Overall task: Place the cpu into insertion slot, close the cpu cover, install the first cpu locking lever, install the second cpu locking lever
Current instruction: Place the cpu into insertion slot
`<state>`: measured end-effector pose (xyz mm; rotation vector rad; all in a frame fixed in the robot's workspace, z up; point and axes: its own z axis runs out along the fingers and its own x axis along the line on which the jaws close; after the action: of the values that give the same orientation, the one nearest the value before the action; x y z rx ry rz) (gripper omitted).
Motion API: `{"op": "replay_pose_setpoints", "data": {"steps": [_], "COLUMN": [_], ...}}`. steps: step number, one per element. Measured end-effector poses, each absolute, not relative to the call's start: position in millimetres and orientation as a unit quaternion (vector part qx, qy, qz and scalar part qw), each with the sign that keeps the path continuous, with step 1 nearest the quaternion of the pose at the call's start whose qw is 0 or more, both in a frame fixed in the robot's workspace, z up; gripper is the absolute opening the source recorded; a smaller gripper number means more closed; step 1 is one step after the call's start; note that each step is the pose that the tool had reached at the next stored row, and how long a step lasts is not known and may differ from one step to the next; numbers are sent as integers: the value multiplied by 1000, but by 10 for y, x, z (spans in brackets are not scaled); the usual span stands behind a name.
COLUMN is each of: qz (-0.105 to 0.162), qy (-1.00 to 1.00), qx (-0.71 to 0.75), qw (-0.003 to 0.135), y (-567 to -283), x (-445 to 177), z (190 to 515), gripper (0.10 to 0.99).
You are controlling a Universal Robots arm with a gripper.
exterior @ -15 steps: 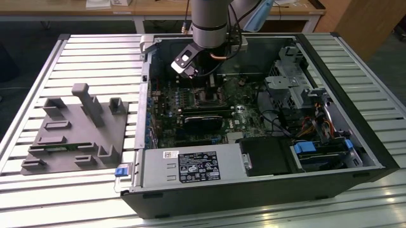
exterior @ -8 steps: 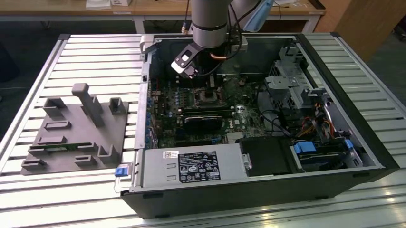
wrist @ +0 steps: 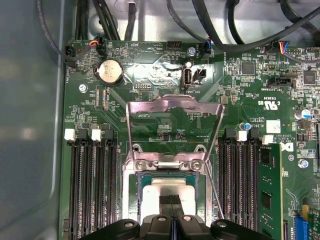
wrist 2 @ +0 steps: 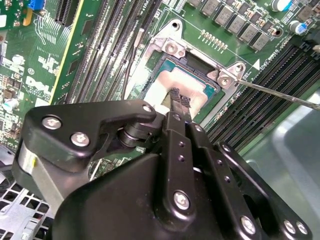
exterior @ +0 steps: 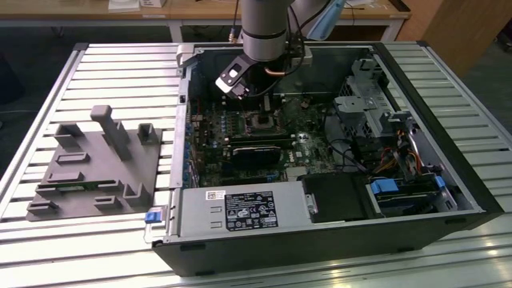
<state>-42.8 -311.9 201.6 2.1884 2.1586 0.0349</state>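
Pincer: the pincer [wrist 2: 179,97] has its two fingertips brought together with nothing between them. In both wrist views the tips sit at the middle of the cpu's metal top; whether they touch it or hang just above, I cannot tell.
Why held so: closed, the tips make one slim point that fits inside the socket frame. I judge this a press or a check on the chip's seating, not a grasp.
Cpu: the cpu [wrist: 160,187] lies flat in the insertion slot [wrist 2: 192,60], silvery side up and square with the rim. The first step looks done.
Cpu cover: the cpu cover [wrist: 175,102] is swung up on its hinge and stands open at one edge of the socket, the board visible through its window. Standing open, it leaves the chip reachable from above; it is not yet closed.
Locking lever: a thin metal rod [wrist 2: 280,94] runs from the socket's corner out over the memory slots [wrist: 92,190], unlatched. A raised lever is what frees the cover to stand open.
Board: the green circuit board [wrist: 150,65] lies face up in the computer case [exterior: 320,240].
Case: it rests on its side on the slatted bench [exterior: 48,252], open side up, so the arm [exterior: 264,24] reaches in from above.
Fixture: a grey holder [exterior: 96,162] sits on the bench at the exterior view's left, well apart from the socket.
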Motion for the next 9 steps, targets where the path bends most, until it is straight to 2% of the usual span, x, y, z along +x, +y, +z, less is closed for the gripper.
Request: {"op": "replay_pose_setpoints", "data": {"steps": [9], "qz": [11], "qy": [701], "qx": [713], "qw": [34], "y": [-3119], "x": [-429], "z": [1989], "gripper": [106]}}
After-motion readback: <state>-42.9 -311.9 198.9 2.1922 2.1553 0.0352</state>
